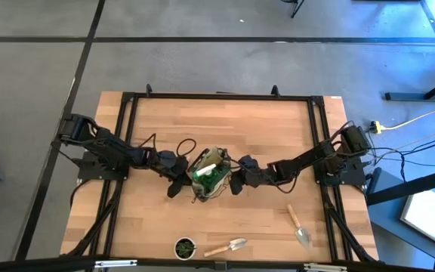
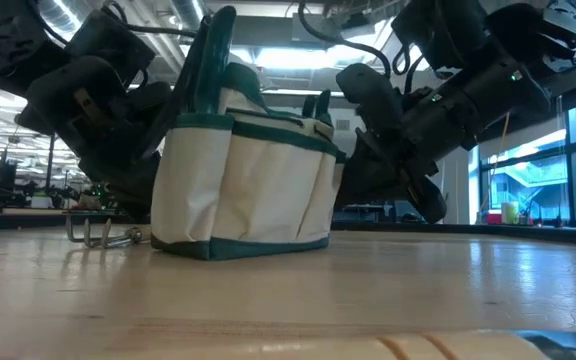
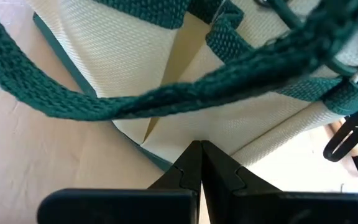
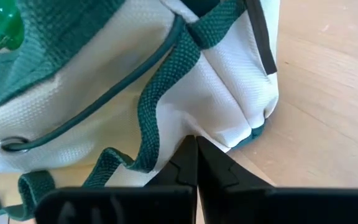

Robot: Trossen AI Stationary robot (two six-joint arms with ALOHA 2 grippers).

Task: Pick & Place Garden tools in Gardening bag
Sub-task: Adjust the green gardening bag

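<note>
So both grippers, left gripper and right gripper, pressed together, flank the gardening bag mid-table, probably steadying it.

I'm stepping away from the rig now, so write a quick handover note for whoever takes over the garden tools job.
Left gripper: shut, against the gardening bag at mid-table.
Right gripper: shut, against the bag's opposite side.
Done: the green spray bottle sits in the bag.
Left: one trowel lies near the right front of the table, another trowel at the front edge beside the small potted plant. Neither gripper holds a tool.
</note>
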